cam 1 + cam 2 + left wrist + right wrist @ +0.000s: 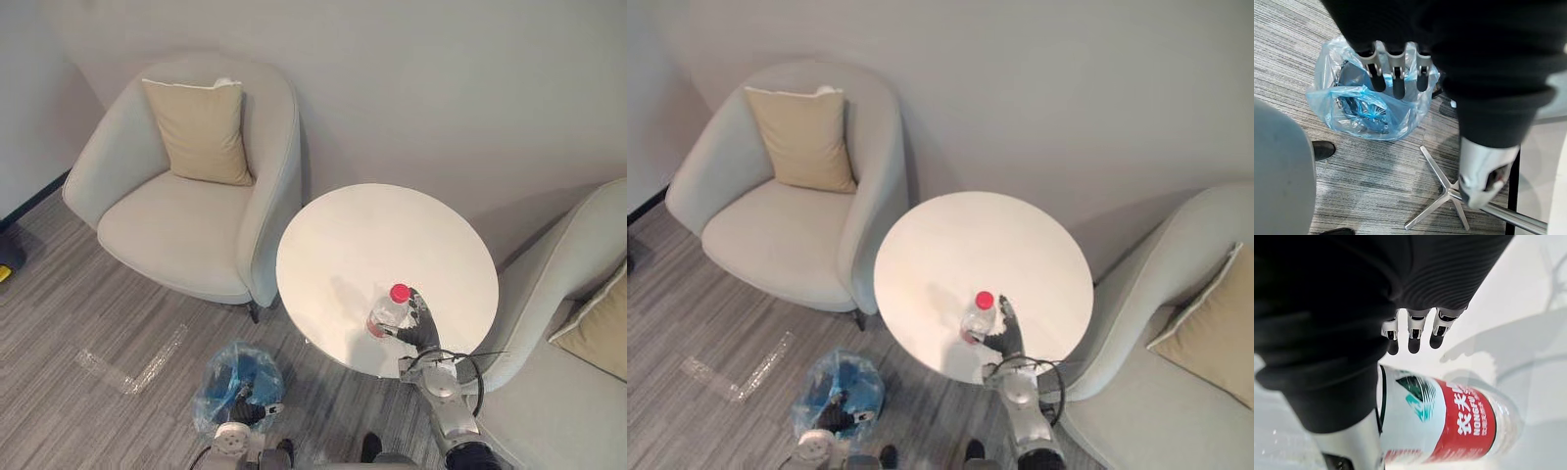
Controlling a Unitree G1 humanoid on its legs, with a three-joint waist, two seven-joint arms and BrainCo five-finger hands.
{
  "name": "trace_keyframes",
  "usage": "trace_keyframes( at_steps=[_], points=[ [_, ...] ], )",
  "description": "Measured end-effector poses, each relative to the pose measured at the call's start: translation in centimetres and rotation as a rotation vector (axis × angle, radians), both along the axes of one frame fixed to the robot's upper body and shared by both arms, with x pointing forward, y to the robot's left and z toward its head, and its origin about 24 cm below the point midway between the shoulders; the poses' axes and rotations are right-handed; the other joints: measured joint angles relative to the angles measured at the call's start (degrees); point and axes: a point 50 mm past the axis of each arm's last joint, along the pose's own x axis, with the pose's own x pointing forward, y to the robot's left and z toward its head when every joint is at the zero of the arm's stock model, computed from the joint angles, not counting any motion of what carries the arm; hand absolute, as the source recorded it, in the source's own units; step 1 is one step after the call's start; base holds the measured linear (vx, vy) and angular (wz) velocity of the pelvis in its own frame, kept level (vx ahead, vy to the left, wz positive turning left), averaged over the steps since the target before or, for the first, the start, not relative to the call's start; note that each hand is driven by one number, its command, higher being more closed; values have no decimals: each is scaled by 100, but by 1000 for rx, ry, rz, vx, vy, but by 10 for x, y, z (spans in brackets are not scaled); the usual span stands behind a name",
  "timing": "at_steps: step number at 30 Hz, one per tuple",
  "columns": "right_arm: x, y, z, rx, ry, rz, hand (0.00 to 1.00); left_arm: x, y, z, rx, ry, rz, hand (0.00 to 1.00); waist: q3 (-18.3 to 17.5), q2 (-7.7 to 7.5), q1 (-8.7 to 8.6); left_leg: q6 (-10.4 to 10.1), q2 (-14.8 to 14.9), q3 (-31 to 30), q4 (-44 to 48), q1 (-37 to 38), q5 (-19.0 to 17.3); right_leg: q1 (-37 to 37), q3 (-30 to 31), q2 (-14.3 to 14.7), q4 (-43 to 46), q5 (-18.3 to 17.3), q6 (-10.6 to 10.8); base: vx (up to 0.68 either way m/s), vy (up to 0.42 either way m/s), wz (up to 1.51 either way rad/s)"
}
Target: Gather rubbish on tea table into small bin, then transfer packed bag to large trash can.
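A clear plastic bottle (pixel 388 311) with a red cap and a red label stands on the round white tea table (pixel 362 235), near its front edge. My right hand (pixel 421 328) is right beside it on the table, open, fingers (pixel 1414 334) straight; the bottle (pixel 1449 418) lies between thumb and fingers, ungripped. On the floor left of the table sits the small bin lined with a blue plastic bag (pixel 235 377). My left hand (pixel 241 415) hovers over the bag (pixel 1369 110), open, with straight fingers (pixel 1396 78) at its rim.
A grey armchair (pixel 186 215) with a beige cushion (pixel 203 132) stands to the left of the table. A second armchair (pixel 568 323) with a cushion is close on the right. The table's metal star foot (pixel 1447 198) is next to the bin. A clear plastic strip (pixel 137 367) lies on the carpet.
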Motion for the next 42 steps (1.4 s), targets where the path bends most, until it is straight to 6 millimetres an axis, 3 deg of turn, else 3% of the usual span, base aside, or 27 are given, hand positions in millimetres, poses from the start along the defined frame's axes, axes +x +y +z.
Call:
trace_keyframes(
  at_steps=[1, 2, 10, 21, 26, 34, 42],
  points=[
    [3, 1, 1, 0, -6, 5, 0, 0, 1, 0, 2, -1, 2, 0, 43, -5, 1, 0, -3, -9, -10, 4, 10, 2, -9, -3, 5, 1, 0, -46, -6, 6],
    [8, 4, 3, 5, -11, 14, 100, 0, 4, 1, 6, -4, 5, 0, 102, -12, 5, -3, -4, -23, -23, 3, 29, -12, -10, -4, 20, 2, -2, -36, -6, 2],
    [30, 10, 22, 29, -86, 22, 100, 5, 6, 4, 16, -35, 17, 0, 284, 37, 110, -7, -14, -95, -68, -103, 98, -138, -51, -16, 68, 14, -9, -28, -8, 3],
    [30, 14, 31, 61, -124, 34, 100, 5, 6, 4, 14, -34, 19, 0, 291, 48, 107, -6, -6, -90, -71, -94, 98, -135, -45, -18, 68, 14, -9, -3, -1, 0],
    [14, 14, 44, 90, -197, 64, 100, 4, 6, 4, 14, -33, 18, 0, 291, 48, 96, -6, 17, -70, -65, -75, 97, -133, -4, -16, 86, 13, -9, -24, -6, -1],
    [-21, 19, 50, 113, -226, 113, 100, 3, 5, 3, 24, -24, 0, 0, 247, 36, -8, -7, 39, 80, -72, 30, 93, -110, 122, -10, 104, 21, 4, -37, -1, -9],
    [-43, 30, 51, 132, -220, 173, 100, -2, 4, -1, 33, 5, -33, 0, 43, 12, -44, -8, 49, 159, -108, 159, 92, -2, 220, 3, 26, 68, 28, -38, -5, -5]
  ],
)
